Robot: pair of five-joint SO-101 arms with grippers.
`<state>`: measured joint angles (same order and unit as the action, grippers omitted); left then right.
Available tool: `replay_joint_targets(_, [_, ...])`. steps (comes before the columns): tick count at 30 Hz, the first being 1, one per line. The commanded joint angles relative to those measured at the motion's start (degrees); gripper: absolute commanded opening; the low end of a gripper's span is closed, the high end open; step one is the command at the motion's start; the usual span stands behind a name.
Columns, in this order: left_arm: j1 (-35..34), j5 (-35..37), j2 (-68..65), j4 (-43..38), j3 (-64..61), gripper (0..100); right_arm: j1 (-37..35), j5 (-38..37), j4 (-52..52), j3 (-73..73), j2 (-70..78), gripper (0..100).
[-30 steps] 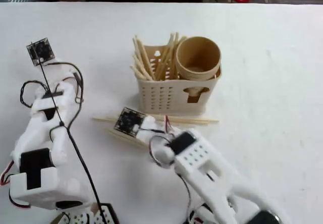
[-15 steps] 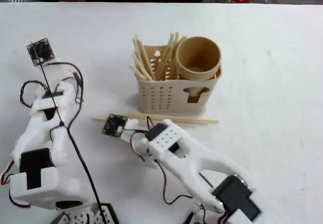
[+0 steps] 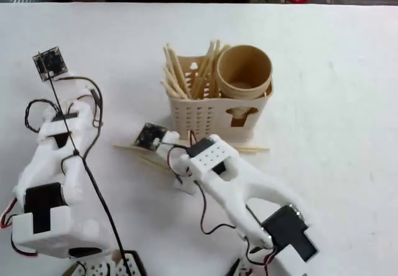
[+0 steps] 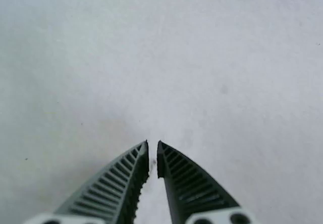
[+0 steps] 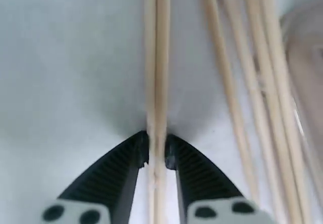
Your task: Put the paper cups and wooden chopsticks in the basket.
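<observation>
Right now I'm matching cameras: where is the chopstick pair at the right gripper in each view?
High view: chopstick pair on the table, before the basket, jutting from under the right arm.
Right wrist view: the pair, clamped in the right gripper.
Left wrist view: left gripper over the table.
Shared landmark: loose chopsticks beside the pair.

I saw the table (image 3: 323,71) brightly, evenly lit from overhead; shadows were soft, darkest around the chopsticks (image 5: 162,57) at the right gripper (image 5: 156,151).
</observation>
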<state>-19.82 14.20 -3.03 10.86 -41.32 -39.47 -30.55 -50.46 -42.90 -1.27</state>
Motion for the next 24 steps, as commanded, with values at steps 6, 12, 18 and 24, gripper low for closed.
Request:
replay_joint_targets(6, [0.57, -0.62, 0.31, -1.32, 3.25, 5, 1.71, -0.26, -1.36, -2.55, -11.82, 1.7])
replay_joint_targets(12, [0.66, -0.62, 0.31, -1.32, 3.25, 5, 1.54, -0.62, -1.54, -8.09, -22.46, 1.7])
replay_joint_targets(18, [0.66, -0.62, 0.31, -1.32, 3.25, 5, 1.63, -0.62, -1.54, -11.25, -29.67, 1.7])
replay_joint_targets(24, [0.84, -0.62, 0.22, -1.41, 3.25, 5, 1.45, -0.26, -4.35, -11.87, -42.24, 1.7])
